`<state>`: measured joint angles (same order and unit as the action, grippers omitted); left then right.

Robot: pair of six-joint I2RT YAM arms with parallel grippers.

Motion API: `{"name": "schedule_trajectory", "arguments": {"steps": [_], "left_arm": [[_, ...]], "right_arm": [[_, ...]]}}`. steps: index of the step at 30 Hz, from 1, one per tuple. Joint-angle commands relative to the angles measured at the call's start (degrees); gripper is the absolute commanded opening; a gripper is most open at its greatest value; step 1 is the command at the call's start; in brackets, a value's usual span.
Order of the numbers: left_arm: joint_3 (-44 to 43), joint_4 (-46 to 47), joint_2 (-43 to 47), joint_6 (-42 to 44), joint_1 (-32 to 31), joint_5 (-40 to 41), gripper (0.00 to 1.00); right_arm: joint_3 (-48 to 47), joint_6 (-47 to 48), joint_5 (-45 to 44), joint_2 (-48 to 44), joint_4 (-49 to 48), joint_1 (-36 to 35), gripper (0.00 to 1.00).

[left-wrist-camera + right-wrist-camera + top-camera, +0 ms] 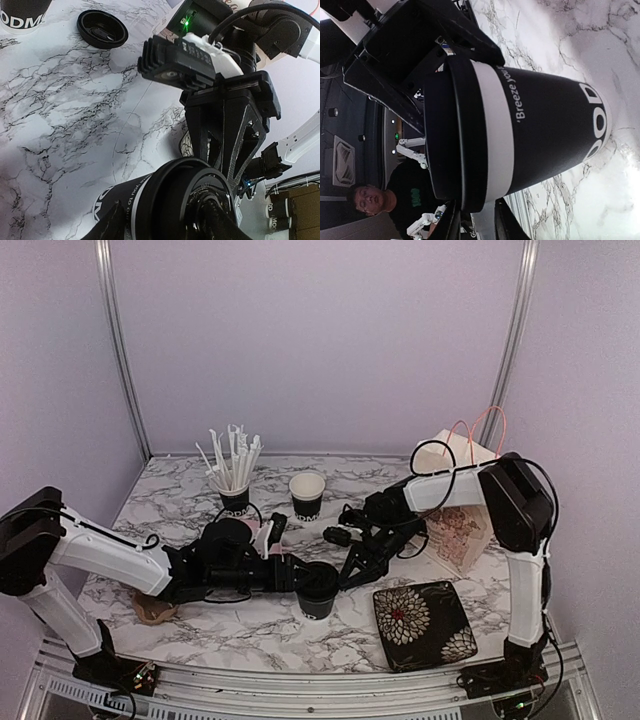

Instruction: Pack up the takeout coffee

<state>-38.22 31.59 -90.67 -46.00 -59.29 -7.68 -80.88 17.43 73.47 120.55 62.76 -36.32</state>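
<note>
One takeout coffee cup (318, 592), black with a white band and a black lid, stands at the front middle of the marble table. My left gripper (303, 583) is closing on its body from the left; in the left wrist view the cup (150, 205) fills the space between the fingers (107, 225). My right gripper (341, 573) reaches in from the right and has its part-open fingers against the lid's side (455, 135). The second cup (307, 495) stands open, pale inside, farther back, and its edge shows in the left wrist view (20, 15). A loose black lid (102, 29) lies beside it.
A black cup of white sticks (233, 485) stands back left. A brown pulp carrier (155, 610) lies under my left arm. A printed paper bag (458, 510) stands at the right. A dark floral tray (425, 625) lies front right.
</note>
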Motion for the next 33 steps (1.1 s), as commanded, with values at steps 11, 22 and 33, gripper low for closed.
{"name": "schedule_trajectory", "arguments": {"steps": [11,22,33], "left_arm": [[4.7,-8.4,-9.4,-5.2,2.1,-3.5,0.49],[5.2,-8.4,-7.1,-2.9,2.1,-3.1,0.49],[3.7,-8.4,-8.2,-1.4,2.1,-4.1,0.49]], "right_arm": [[1.7,-12.0,-24.8,11.8,-10.6,0.0,0.15],[-6.9,-1.7,-16.4,-2.3,-6.1,1.1,0.52],[-9.4,-1.6,-15.6,1.1,-5.1,1.0,0.31]]}}
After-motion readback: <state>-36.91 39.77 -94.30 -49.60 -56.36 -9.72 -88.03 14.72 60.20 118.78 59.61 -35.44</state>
